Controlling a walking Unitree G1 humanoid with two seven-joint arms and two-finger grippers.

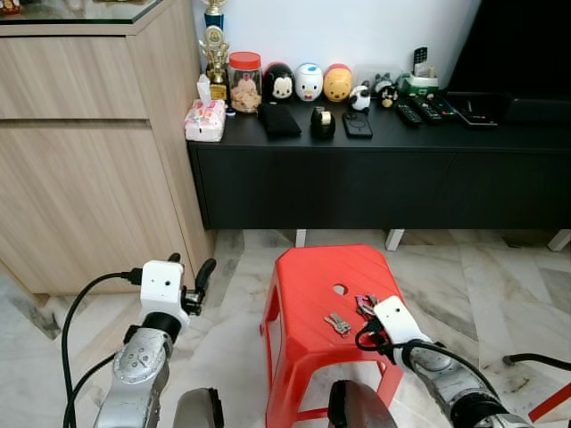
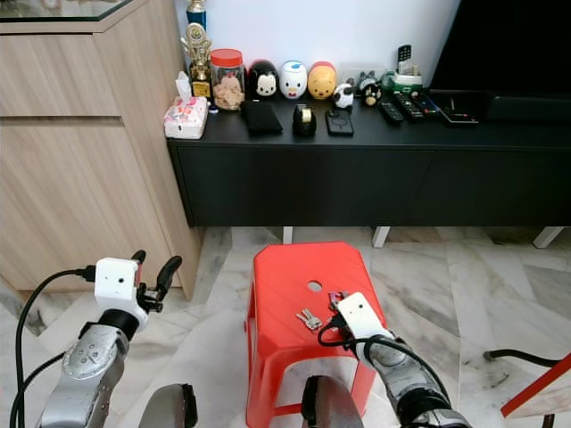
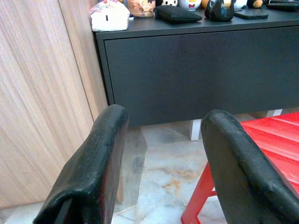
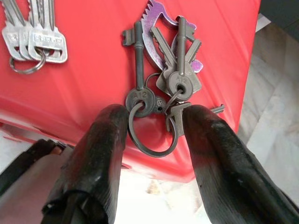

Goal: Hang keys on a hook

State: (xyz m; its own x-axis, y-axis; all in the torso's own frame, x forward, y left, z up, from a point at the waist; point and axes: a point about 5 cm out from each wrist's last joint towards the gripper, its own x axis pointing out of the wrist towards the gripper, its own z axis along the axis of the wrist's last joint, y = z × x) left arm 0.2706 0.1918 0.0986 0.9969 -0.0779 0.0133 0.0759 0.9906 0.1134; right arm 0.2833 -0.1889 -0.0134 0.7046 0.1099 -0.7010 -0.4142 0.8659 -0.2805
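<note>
The pick-up step is judged to be in hand: a bunch of keys (image 4: 163, 88) lies near the right edge of the red stool (image 1: 308, 285), and the right gripper (image 4: 152, 128) is set low at that edge with its fingers parted on either side of the key ring, not yet clenched on it. A closing of the fingers on the ring is called for next, followed by a lift; no hook can be made out. A second, smaller set of keys (image 1: 337, 323) lies toward the middle of the stool top. The left gripper (image 1: 189, 283) is held raised beside the stool, released and holding nothing, pointed toward the black cabinet (image 1: 375, 178).
</note>
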